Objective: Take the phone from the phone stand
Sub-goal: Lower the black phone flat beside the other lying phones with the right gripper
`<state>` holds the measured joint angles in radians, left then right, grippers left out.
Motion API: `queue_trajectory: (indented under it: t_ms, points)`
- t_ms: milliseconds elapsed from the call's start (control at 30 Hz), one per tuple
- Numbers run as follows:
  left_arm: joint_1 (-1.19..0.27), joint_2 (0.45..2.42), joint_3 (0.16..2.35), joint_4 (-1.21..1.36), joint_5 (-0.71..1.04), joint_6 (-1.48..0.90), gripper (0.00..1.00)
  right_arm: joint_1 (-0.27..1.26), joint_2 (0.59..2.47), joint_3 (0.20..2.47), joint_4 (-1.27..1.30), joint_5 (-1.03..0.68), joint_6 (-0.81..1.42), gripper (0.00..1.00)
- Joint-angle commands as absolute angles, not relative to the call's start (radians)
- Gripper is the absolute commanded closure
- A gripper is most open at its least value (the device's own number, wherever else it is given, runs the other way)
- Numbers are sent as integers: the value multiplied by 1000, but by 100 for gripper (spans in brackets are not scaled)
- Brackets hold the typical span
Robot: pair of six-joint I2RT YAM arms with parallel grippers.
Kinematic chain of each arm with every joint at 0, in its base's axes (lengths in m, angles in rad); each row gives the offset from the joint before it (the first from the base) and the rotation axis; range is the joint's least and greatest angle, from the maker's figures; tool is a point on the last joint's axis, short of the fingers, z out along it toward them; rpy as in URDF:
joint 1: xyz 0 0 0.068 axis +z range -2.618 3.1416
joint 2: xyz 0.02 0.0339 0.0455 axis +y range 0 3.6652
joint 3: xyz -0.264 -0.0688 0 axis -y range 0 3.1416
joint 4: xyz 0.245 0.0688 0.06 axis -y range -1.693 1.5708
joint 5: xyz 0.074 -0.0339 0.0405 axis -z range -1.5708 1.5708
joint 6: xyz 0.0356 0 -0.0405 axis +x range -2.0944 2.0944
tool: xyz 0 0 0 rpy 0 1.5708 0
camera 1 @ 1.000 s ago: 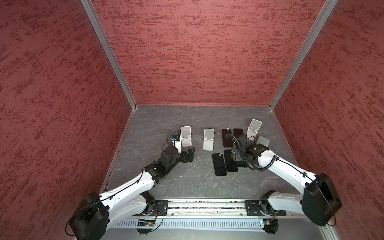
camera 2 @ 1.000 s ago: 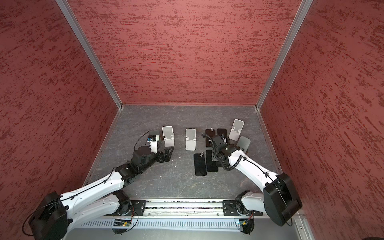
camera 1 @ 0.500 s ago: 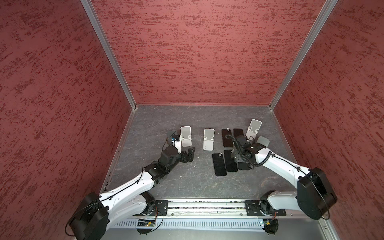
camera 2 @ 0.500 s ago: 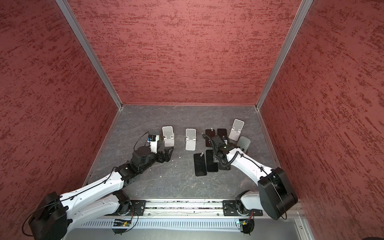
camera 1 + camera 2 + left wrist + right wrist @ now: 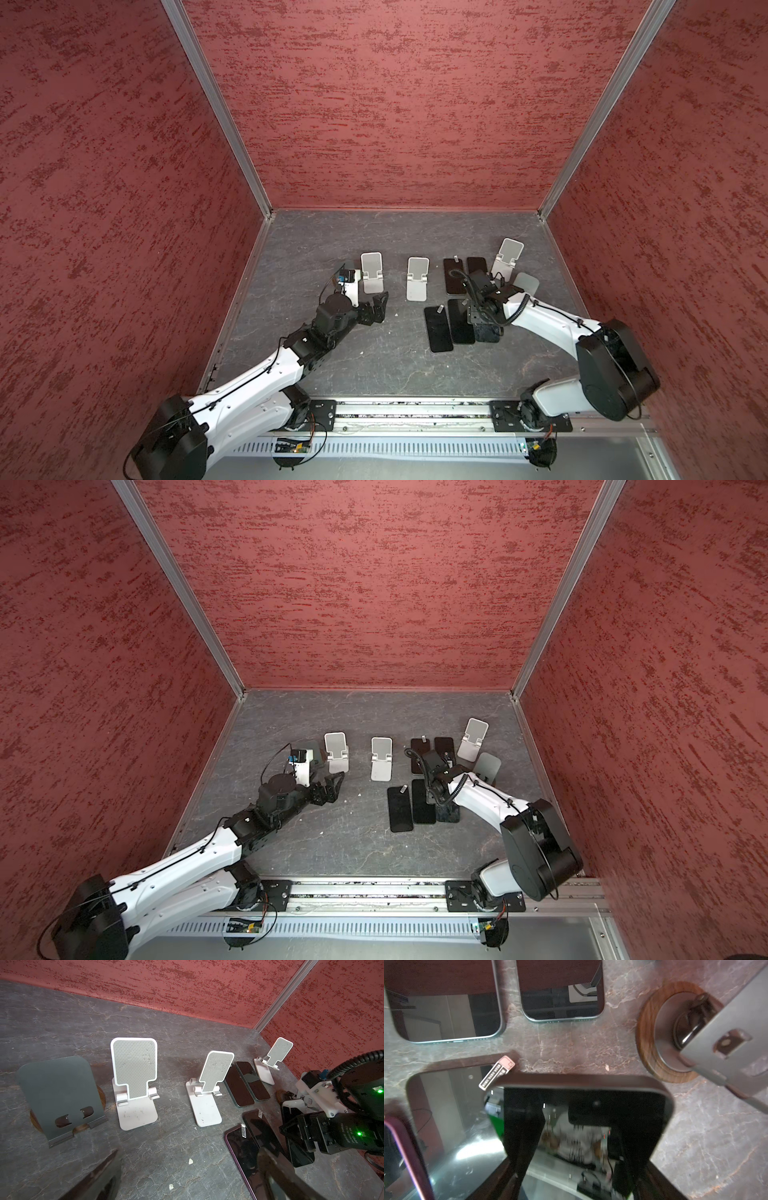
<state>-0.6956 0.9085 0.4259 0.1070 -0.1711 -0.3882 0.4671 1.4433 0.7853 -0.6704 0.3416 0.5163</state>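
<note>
Directions: read as a clock face laid on both top views, with 12 o'clock at the back wall and 6 o'clock at the rail.
Right gripper [image 5: 483, 321]: it points down at the table [image 5: 374, 232]. Its jaws are closed part-way on the two long edges of the phone, which it grips.
Phone [image 5: 490, 333]: it is dark, screen up, and off its stand. It sits between 3 and 4 o'clock from the table's middle, and at 7 o'clock from the right dark stand, apart from it. In the right wrist view the phone [image 5: 591, 1109] overlaps a corner of its neighbour. I cannot tell whether it rests on the table.
Right dark stand [image 5: 525, 284]: a grey plate tilted on a round wooden foot [image 5: 652, 1043], with nothing on it.
Left gripper [image 5: 376, 309]: its jaws are spread fully wide and hold nothing. It hangs high at 6 o'clock from the leftmost white stand, close to 9 o'clock from the table's middle.
Front phones [image 5: 438, 328]: two lie flat side by side, just at 9 o'clock from the gripped phone. Each carries a small sticker [image 5: 497, 1073].
Back phones [image 5: 453, 276]: two lie flat side by side at 12 o'clock from the right gripper.
White stands [image 5: 135, 1084]: there are three, all bare and upright. Two stand left of the back phones and one between 2 and 3 o'clock from them.
Left dark stand [image 5: 60, 1093]: it is bare, at 9 o'clock from the leftmost white stand.
</note>
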Motion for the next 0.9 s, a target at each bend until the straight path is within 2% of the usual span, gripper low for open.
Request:
queue_trajectory:
  t_ms: [0, 867]
  points:
    - [-696, 900, 426, 94, -189, -391, 0, 459, 1472, 767, -617, 323, 528, 48]
    - [-699, 901, 443, 84, -184, -378, 0, 404, 1518, 742, -554, 230, 462, 46]
